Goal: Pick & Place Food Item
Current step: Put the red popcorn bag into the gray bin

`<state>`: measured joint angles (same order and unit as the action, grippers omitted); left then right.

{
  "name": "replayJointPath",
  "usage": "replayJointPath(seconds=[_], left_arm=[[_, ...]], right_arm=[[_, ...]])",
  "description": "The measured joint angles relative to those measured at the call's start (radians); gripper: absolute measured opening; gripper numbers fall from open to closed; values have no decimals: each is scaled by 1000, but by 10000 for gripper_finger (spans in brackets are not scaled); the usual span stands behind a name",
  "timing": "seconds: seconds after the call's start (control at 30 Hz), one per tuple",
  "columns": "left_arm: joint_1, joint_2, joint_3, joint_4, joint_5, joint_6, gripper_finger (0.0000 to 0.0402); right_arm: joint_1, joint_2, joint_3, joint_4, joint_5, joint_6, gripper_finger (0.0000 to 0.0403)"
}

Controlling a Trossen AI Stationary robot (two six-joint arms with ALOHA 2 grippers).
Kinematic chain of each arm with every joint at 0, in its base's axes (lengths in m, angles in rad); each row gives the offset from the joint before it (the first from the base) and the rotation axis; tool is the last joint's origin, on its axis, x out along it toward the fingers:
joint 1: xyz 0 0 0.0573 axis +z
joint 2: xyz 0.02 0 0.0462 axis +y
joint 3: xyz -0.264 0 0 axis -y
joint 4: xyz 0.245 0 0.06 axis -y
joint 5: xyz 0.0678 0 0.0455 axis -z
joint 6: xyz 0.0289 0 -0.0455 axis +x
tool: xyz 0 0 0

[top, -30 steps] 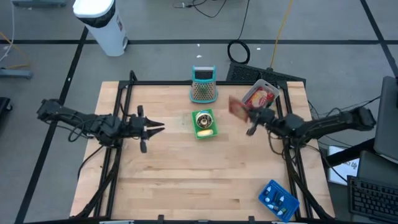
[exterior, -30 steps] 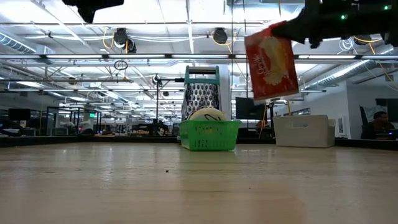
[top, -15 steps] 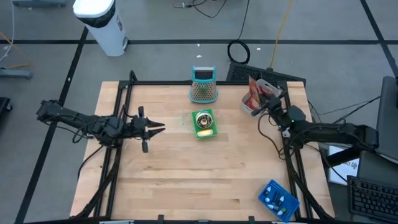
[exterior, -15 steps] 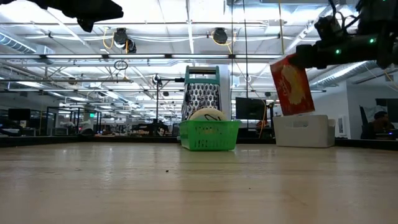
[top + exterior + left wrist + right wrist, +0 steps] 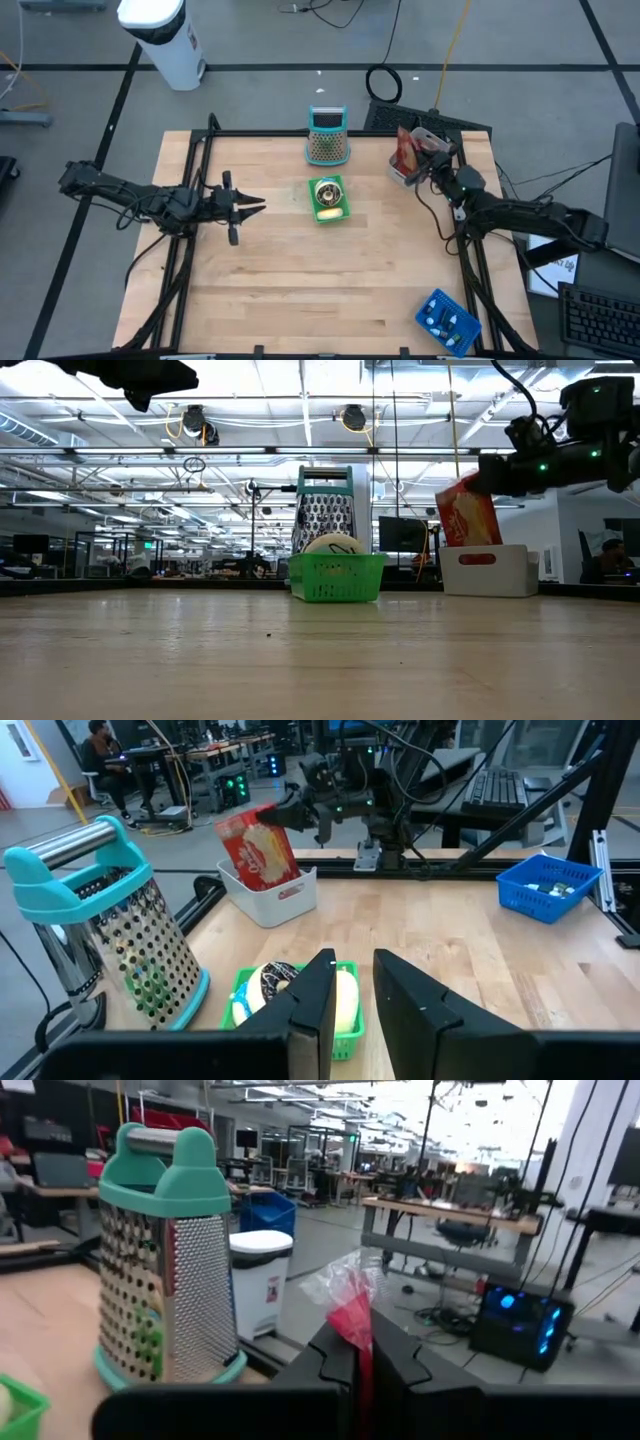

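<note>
Inspector: Since a second ago?
Operator: I swung the right gripper [image 5: 418,165], clenched on the red snack bag [image 5: 466,512], across; the bag's foot now sits inside the white bin [image 5: 483,571] below. I'd lower squarely before releasing. Left gripper [image 5: 252,205] waits, slightly parted.

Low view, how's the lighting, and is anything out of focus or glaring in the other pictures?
Low view: backlit by bright ceiling strip lights, so the right gripper and its arm read as dark silhouettes, while the red snack bag stays legible. Right wrist view: a window glares white in one corner, and the bag's crimped edge close to the lens looks soft. High view: evenly lit, with faint shadows on the table.
</note>
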<state>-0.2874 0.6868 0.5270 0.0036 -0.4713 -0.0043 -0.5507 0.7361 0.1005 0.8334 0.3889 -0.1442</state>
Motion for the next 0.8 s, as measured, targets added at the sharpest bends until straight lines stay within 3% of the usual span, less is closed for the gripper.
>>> replayJointPath(seconds=[0.27, 0.8], left_arm=[[0, 0, 0, 0, 0, 0, 74], [0, 0, 0, 0, 2, 0, 74]], right_arm=[[0, 0, -24, 0, -2, 123, 0], [1, 0, -27, -53, 37, 83, 0]])
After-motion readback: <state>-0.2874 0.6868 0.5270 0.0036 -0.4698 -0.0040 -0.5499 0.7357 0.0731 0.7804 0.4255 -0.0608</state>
